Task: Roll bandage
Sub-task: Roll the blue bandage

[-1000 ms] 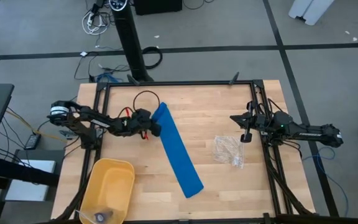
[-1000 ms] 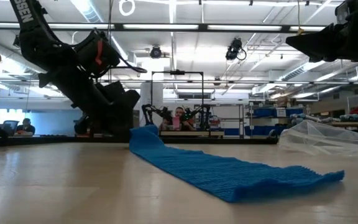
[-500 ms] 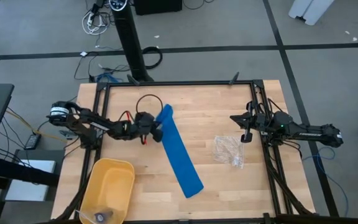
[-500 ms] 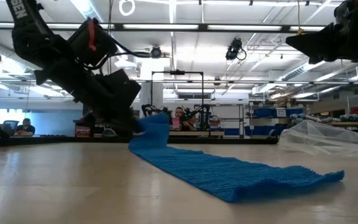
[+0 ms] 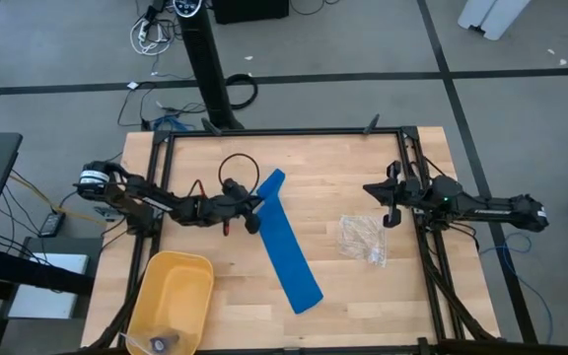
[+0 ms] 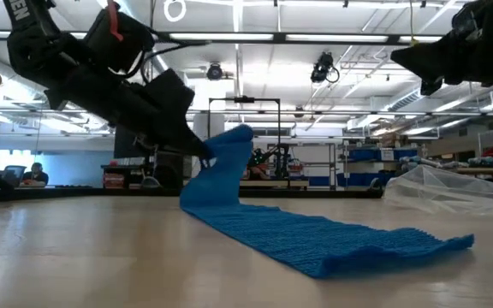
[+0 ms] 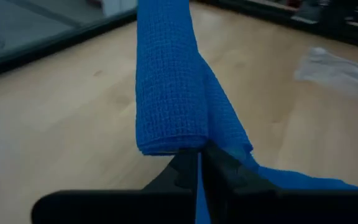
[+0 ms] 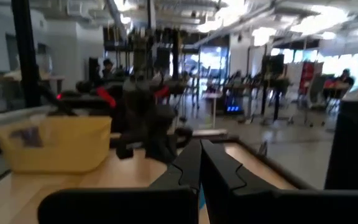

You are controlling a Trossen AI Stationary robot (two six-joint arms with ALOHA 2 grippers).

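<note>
The bright blue bandage (image 5: 289, 247) lies as a long strip slanting across the middle of the table; its near end (image 6: 439, 244) rests flat on the wood. Its far end (image 6: 232, 145) is raised off the table and curls over, with my left gripper (image 5: 255, 209) shut on it from the left. In the left wrist view the lifted cloth (image 7: 169, 81) stands up past the shut fingers. My right gripper (image 5: 391, 217) hovers shut at the table's right side, above the table and holding nothing. My left gripper pinches the bandage near its far end, at the strip's left long edge (image 7: 188, 146), between its two fingers. The fingers come from the table's left, slanting slightly down, and lie across the strip. The held end is lifted and curled over; the rest trails down slack onto the table.
A yellow bin (image 5: 171, 301) stands at the near left corner. A clear crinkled plastic bag (image 5: 363, 240) lies right of the bandage, near my right gripper. A black cable loop (image 5: 235, 163) lies at the far left. Black frame rails (image 5: 284, 132) border the table.
My left gripper has moved toward the table's right edge and up, rolling its wrist, still shut on the bandage. The bandage's far end has been lifted clear of the table and turned over toward the right; its near part has stayed flat.
</note>
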